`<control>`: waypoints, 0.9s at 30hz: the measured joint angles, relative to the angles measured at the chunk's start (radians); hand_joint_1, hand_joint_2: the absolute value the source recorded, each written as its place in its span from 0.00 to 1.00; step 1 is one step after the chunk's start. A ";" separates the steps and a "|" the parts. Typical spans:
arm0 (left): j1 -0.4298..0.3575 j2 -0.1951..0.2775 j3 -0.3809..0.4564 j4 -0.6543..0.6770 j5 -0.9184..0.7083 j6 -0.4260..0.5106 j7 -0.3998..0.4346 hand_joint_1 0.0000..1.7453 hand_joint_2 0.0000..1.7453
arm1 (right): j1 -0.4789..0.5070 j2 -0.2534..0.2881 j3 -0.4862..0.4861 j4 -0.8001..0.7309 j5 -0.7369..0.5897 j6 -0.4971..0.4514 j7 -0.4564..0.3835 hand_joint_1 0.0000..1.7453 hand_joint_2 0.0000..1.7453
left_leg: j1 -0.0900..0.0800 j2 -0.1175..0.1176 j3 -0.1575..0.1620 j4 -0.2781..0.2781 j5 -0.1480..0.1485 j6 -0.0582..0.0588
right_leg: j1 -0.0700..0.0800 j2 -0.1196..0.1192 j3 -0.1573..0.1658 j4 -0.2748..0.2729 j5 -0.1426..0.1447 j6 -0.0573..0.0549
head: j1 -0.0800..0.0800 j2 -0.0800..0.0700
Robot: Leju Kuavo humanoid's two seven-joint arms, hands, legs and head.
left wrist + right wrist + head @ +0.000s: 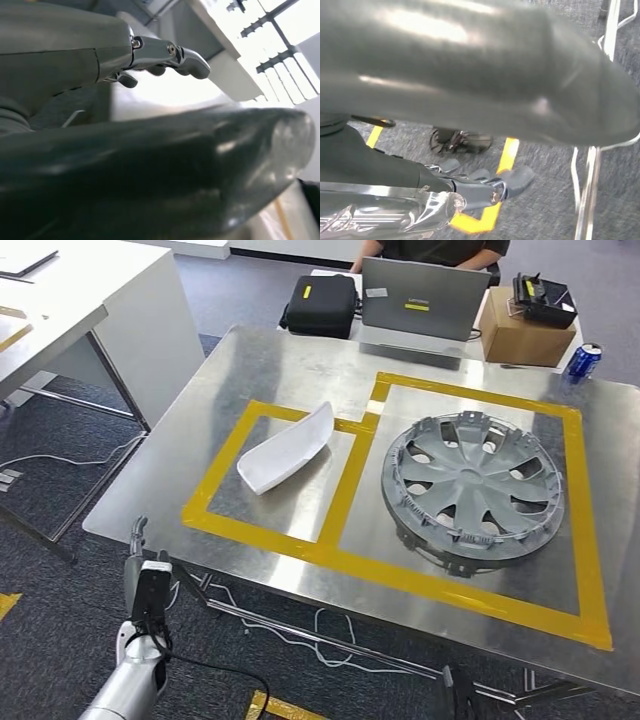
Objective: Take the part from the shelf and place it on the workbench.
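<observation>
Right now the white part point(287, 449) lies on the steel counter point(226, 380), left of centre in the frame, inside the smaller yellow-taped square point(219, 455). Beside it, in the larger taped area at right, sits a grey wheel cover point(472, 490). The left hand point(145, 575) hangs low at lower left, off the counter's edge, fingers point(166, 52) apart and holding nothing. The right hand point(478, 185) hangs over the carpet, seemingly empty with fingers loosely spread, though the view is blurred.

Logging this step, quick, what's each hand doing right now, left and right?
Left hand: open, holding nothing, fingers apart, below the workbench edge.
Right hand: open, holding nothing, hanging over the floor.
</observation>
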 joint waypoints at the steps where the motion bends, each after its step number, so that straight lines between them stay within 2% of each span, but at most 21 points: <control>1: -0.004 -0.003 0.008 0.034 0.008 -0.005 0.000 0.00 0.00 | 0.011 -0.011 -0.002 0.000 -0.002 0.008 -0.009 0.00 0.00 | 0.003 0.017 -0.017 0.052 -0.052 -0.007 | -0.001 -0.011 -0.010 -0.002 0.011 -0.003 | -0.003 0.000; 2: -0.009 -0.003 0.018 0.072 0.014 -0.008 0.002 0.00 0.00 | 0.023 -0.021 -0.004 0.000 -0.004 0.017 -0.017 0.00 0.00 | 0.008 0.028 -0.034 0.117 -0.100 -0.014 | -0.002 -0.022 -0.023 -0.003 0.023 -0.004 | -0.006 0.000; 3: -0.012 -0.003 0.027 0.114 0.016 -0.010 0.005 0.00 0.00 | 0.035 -0.030 -0.007 0.000 -0.005 0.023 -0.023 0.00 0.00 | 0.013 0.034 -0.046 0.179 -0.130 -0.021 | -0.003 -0.035 -0.036 -0.003 0.033 -0.003 | -0.006 0.000; 4: -0.013 -0.002 0.036 0.154 0.017 -0.011 0.014 0.00 0.00 | 0.047 -0.040 -0.011 0.000 -0.005 0.028 -0.027 0.00 0.00 | 0.019 0.036 -0.049 0.222 -0.137 -0.028 | -0.005 -0.047 -0.049 -0.003 0.042 0.000 | -0.006 0.000; 5: -0.011 0.000 0.045 0.196 0.015 -0.012 0.028 0.00 0.00 | 0.056 -0.047 -0.014 0.001 -0.005 0.033 -0.031 0.00 0.00 | 0.025 0.038 -0.035 0.233 -0.122 -0.035 | -0.007 -0.059 -0.061 -0.002 0.050 0.004 | -0.006 0.000; 6: -0.007 0.002 0.052 0.233 0.010 -0.013 0.047 0.00 0.00 | 0.064 -0.054 -0.017 0.001 -0.002 0.038 -0.035 0.00 0.00 | 0.030 0.044 -0.005 0.210 -0.097 -0.041 | -0.010 -0.070 -0.072 -0.001 0.057 0.010 | -0.006 0.000; 8: 0.004 0.007 0.063 0.295 0.003 -0.015 0.105 0.00 0.00 | 0.073 -0.065 -0.020 0.001 0.017 0.043 -0.034 0.00 0.00 | 0.038 0.088 0.102 0.085 -0.069 -0.053 | -0.011 -0.090 -0.089 0.007 0.069 0.024 | -0.008 0.000; 10: 0.018 0.019 0.077 0.345 0.004 -0.028 0.169 0.00 0.00 | 0.071 -0.068 -0.019 0.001 0.046 0.034 -0.020 0.00 0.00 | 0.037 0.127 0.180 -0.028 -0.087 -0.044 | -0.009 -0.108 -0.098 0.016 0.079 0.039 | -0.011 0.000; 11: 0.029 0.029 0.085 0.366 0.008 -0.038 0.191 0.00 0.00 | 0.066 -0.066 -0.017 0.001 0.060 0.025 -0.009 0.00 0.00 | 0.033 0.127 0.189 -0.051 -0.095 -0.033 | -0.010 -0.117 -0.099 0.015 0.085 0.047 | -0.012 0.000; 13: 0.062 0.050 0.102 0.402 0.016 -0.052 0.207 0.00 0.00 | 0.054 -0.057 -0.014 0.002 0.075 0.010 0.008 0.00 0.00 | 0.027 0.111 0.176 -0.056 -0.086 -0.008 | -0.017 -0.123 -0.100 0.011 0.091 0.062 | -0.012 0.000; 14: 0.075 0.061 0.109 0.416 0.017 -0.055 0.212 0.00 0.00 | 0.050 -0.053 -0.012 0.002 0.078 0.005 0.012 0.00 0.00 | 0.026 0.101 0.166 -0.056 -0.076 0.002 | -0.020 -0.108 -0.105 0.022 0.072 0.067 | -0.012 0.000; 16: 0.086 0.074 0.118 0.437 0.016 -0.056 0.232 0.00 0.00 | 0.046 -0.046 -0.009 0.003 0.085 -0.003 0.018 0.00 0.00 | 0.023 0.072 0.141 -0.057 -0.051 0.021 | -0.022 -0.054 -0.130 0.106 -0.015 0.069 | -0.010 0.000; 18: 0.091 0.081 0.124 0.454 0.011 -0.062 0.274 0.00 0.00 | 0.040 -0.042 -0.002 0.004 0.098 -0.011 0.031 0.00 0.00 | 0.015 0.039 0.111 -0.057 -0.027 0.029 | -0.014 -0.022 -0.159 0.239 -0.106 0.060 | -0.009 0.000; 19: 0.097 0.085 0.126 0.463 0.004 -0.068 0.304 0.00 0.00 | 0.032 -0.039 0.004 0.004 0.106 -0.017 0.044 0.00 0.00 | 0.011 0.026 0.096 -0.056 -0.015 0.031 | -0.009 -0.017 -0.162 0.284 -0.123 0.054 | -0.009 0.000; 20: 0.107 0.088 0.126 0.472 -0.006 -0.073 0.332 0.00 0.00 | 0.022 -0.036 0.009 0.004 0.114 -0.023 0.059 0.00 0.00 | 0.007 0.014 0.082 -0.056 -0.003 0.031 | -0.003 -0.015 -0.149 0.293 -0.116 0.046 | -0.009 0.000; 21: 0.116 0.091 0.126 0.480 -0.018 -0.077 0.355 0.00 0.00 | 0.011 -0.033 0.014 0.004 0.121 -0.028 0.073 0.00 0.00 | 0.005 0.002 0.068 -0.055 0.009 0.031 | 0.003 -0.010 -0.116 0.264 -0.092 0.037 | -0.010 0.000; 22: 0.124 0.093 0.126 0.487 -0.029 -0.079 0.373 0.00 0.00 | -0.001 -0.030 0.019 0.003 0.125 -0.031 0.086 0.00 0.00 | 0.004 -0.010 0.055 -0.055 0.021 0.030 | 0.009 0.002 -0.067 0.202 -0.065 0.027 | -0.010 0.000; 24: 0.131 0.096 0.126 0.496 -0.040 -0.080 0.391 0.00 0.00 | -0.019 -0.026 0.028 0.003 0.129 -0.035 0.099 0.00 0.00 | 0.003 -0.033 0.035 -0.055 0.046 0.024 | 0.013 0.047 0.032 0.058 -0.052 0.012 | -0.011 0.000; 25: 0.132 0.097 0.125 0.499 -0.042 -0.082 0.398 0.00 0.00 | -0.026 -0.024 0.031 0.003 0.130 -0.036 0.102 0.00 0.00 | 0.005 -0.044 0.029 -0.056 0.057 0.018 | 0.014 0.064 0.058 0.012 -0.057 0.009 | -0.010 0.000; 26: 0.133 0.099 0.125 0.502 -0.042 -0.085 0.406 0.00 0.00 | -0.031 -0.022 0.033 0.003 0.131 -0.036 0.104 0.00 0.00 | 0.007 -0.055 0.026 -0.059 0.069 0.012 | 0.016 0.071 0.067 -0.009 -0.063 0.007 | -0.008 0.000; 27: 0.136 0.101 0.125 0.506 -0.044 -0.089 0.414 0.00 0.00 | -0.034 -0.019 0.035 0.003 0.133 -0.036 0.107 0.00 0.00 | 0.008 -0.068 0.025 -0.065 0.080 0.004 | 0.018 0.063 0.064 -0.012 -0.055 0.005 | -0.006 0.000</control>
